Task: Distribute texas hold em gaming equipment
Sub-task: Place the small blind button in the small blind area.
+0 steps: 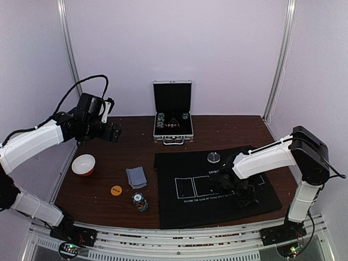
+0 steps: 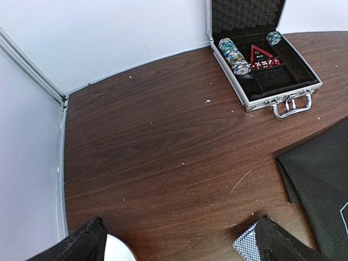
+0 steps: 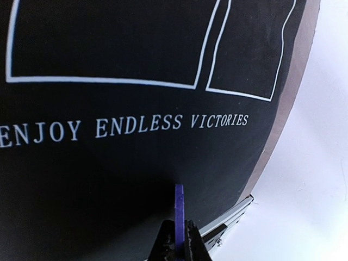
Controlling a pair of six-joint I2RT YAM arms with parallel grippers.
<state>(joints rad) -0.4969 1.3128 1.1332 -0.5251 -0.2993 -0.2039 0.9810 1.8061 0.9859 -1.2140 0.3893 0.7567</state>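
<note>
My right gripper (image 3: 178, 242) is shut on a purple button disc (image 3: 179, 205), held edge-on just above the black mat (image 3: 109, 174) near its printed lettering; from above the gripper (image 1: 242, 194) hangs over the mat's right part. My left gripper (image 1: 115, 130) is open and raised over the table's back left, holding nothing; its fingers (image 2: 89, 242) frame bare wood. A stack of grey-blue cards (image 1: 136, 177) and an orange disc (image 1: 116, 190) lie left of the mat. A silver-grey disc (image 1: 214, 157) rests on the mat's far edge. Poker chips (image 2: 234, 54) sit in the open case (image 2: 283, 89).
The silver case (image 1: 173, 136) stands open at the back centre. A red-and-white bowl (image 1: 84, 164) sits at the left, and a drink can (image 1: 140, 202) stands by the mat's near-left corner. The mat (image 1: 217, 209) covers the right half of the table.
</note>
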